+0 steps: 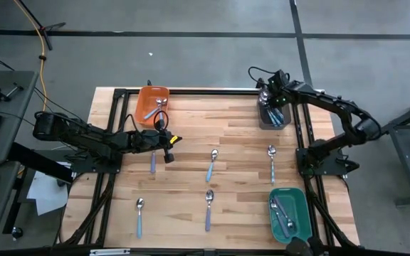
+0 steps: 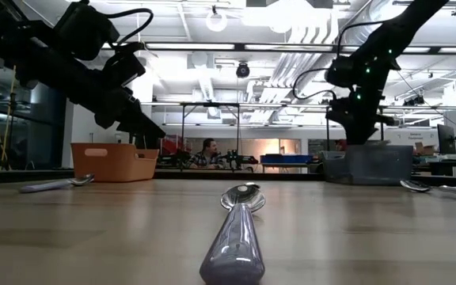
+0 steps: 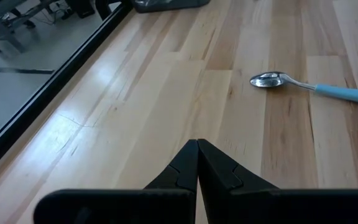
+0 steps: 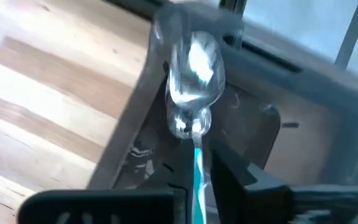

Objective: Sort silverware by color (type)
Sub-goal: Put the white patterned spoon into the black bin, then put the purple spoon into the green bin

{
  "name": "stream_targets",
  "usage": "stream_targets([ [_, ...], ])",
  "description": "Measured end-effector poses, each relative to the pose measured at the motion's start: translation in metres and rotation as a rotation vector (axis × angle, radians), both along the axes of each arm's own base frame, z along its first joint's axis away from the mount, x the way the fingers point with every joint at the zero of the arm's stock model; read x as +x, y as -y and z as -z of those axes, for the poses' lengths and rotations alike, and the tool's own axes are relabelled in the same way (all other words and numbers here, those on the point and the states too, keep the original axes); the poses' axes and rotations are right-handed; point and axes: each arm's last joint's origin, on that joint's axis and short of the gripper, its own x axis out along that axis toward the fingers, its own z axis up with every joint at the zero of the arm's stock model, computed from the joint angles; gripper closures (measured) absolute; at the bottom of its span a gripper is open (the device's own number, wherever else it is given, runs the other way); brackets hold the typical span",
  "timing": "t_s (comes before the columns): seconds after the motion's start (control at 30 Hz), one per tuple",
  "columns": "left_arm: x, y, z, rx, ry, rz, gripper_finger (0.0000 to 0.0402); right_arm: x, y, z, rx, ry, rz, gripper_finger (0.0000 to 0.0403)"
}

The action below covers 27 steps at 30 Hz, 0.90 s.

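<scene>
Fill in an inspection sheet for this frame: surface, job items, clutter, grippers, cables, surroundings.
Surface: wooden table, black frame around it.
Job items: five spoons loose on the wood, among them one light-blue-handled spoon mid-table; more lie in the orange bin, grey bin and green bin.
Clutter: nothing seen beyond the bins.
Grippers: left gripper shut and empty, low over bare wood near the orange bin; right gripper shut on a teal-handled spoon, over the grey bin.
Cables: black wires along both arms; a yellow cable on the floor.
Surroundings: grey floor, desk with keyboard at left; a person sits far behind the table.
</scene>
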Motion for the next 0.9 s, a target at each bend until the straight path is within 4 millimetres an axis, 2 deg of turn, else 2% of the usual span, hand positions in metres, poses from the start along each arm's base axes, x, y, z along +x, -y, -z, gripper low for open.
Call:
stream_targets([
  [0.23,0.000,0.000,0.000,0.014,-0.007,0.008,0.0401,0.009,-0.010,-0.031,-0.058,0.047,-0.050,0.0331],
  [0.43,0.000,0.000,0.000,0.014,-0.007,0.008,0.0401,0.026,-0.030,-0.044,-0.114,0.100,-0.143,0.0349],
  [0.6,0.000,0.000,0.001,0.012,-0.012,0.008,0.0401,0.052,-0.046,-0.036,-0.230,0.198,-0.287,0.0397],
  [0.9,-0.001,0.000,0.001,0.013,-0.019,0.008,0.0401,0.091,-0.094,-0.017,-0.481,0.483,-0.538,0.0401],
])
